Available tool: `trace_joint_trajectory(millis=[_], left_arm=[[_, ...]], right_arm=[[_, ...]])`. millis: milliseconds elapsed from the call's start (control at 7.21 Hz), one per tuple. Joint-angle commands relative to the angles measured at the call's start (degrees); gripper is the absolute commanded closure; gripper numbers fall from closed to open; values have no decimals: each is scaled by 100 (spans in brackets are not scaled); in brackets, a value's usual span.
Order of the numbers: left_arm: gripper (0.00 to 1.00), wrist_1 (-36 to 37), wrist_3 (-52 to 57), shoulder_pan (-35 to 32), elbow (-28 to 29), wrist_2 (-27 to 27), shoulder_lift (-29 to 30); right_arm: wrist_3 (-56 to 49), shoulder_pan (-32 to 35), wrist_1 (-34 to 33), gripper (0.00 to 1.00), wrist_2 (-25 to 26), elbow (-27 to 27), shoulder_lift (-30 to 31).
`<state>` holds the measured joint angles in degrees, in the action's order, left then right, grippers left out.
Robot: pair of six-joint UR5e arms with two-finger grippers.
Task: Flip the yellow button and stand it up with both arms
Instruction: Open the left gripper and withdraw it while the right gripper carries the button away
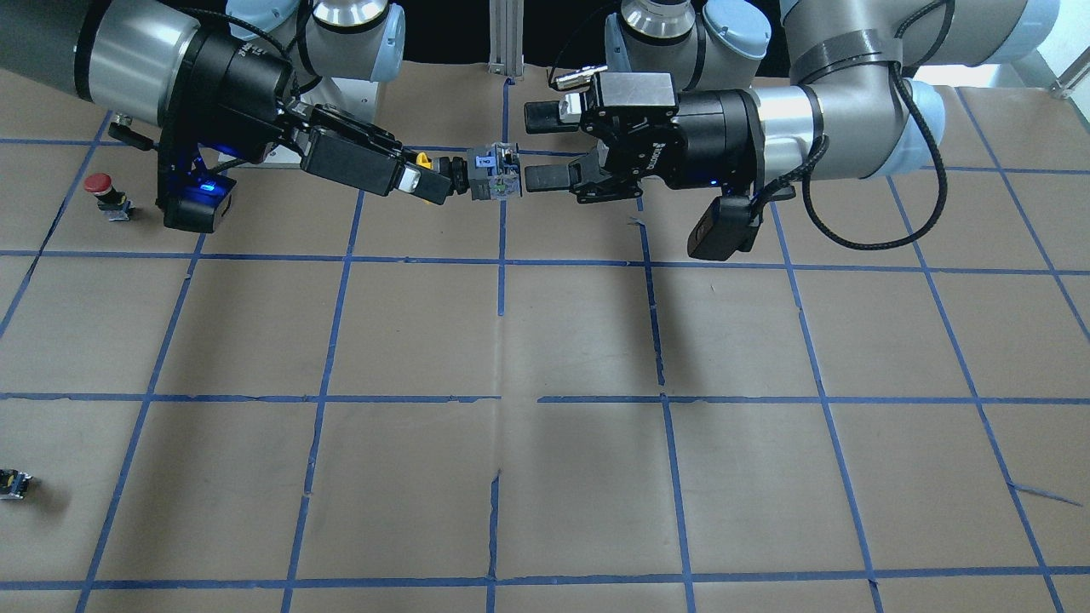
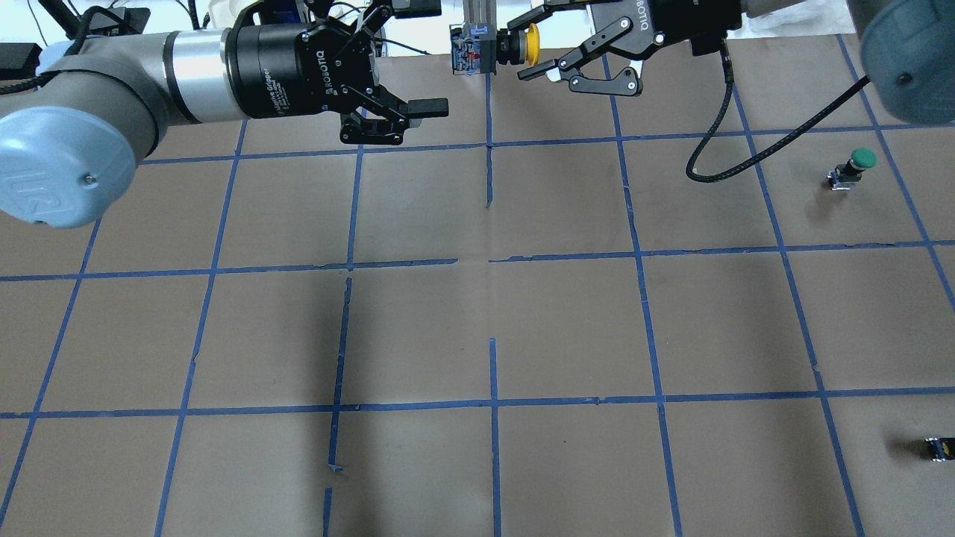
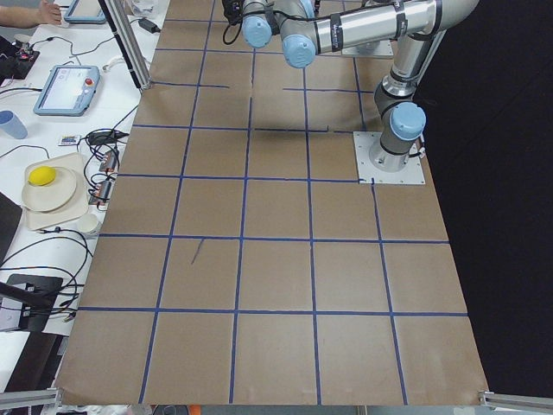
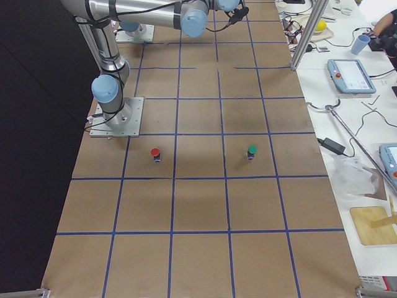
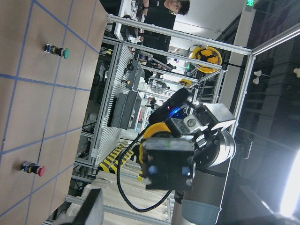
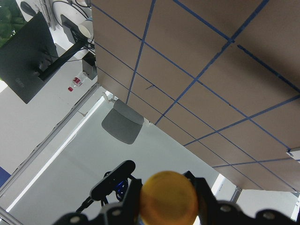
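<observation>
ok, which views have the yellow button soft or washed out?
Right wrist view: the yellow button is a close, out-of-focus blob. Left wrist view: its block is blurred too, and the lower right edge is blown out. Front-facing and overhead views: crisp, only soft arm shadows on the table.

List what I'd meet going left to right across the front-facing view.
small black-yellow block → red button → right end effector → yellow button, which it holds → left end effector, open
</observation>
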<state>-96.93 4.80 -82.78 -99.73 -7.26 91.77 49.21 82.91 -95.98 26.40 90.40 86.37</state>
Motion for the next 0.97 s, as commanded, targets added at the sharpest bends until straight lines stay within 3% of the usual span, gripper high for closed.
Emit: trace_joint_trajectory(millis=[0,277,416,693,832], left_arm=[[0,242,-23,471,32,-675,-19],[0,840,-23,596,41,-2045,85],[0,1355,-23,597,32,-3209,147],[0,1615,-136,509,58,-4551,218],[0,1702,-181,448,198,-5322,314]], right_arm=[[-1526,-222,-184,61,240,13,11],[-3688,-187,-53,61,1380,39,91],[-5057,-170,-52,61,1942,222,187],[-7390,-196,-104,62,2656,1124,642],[-8600,-196,-157,63,3269,1512,897]])
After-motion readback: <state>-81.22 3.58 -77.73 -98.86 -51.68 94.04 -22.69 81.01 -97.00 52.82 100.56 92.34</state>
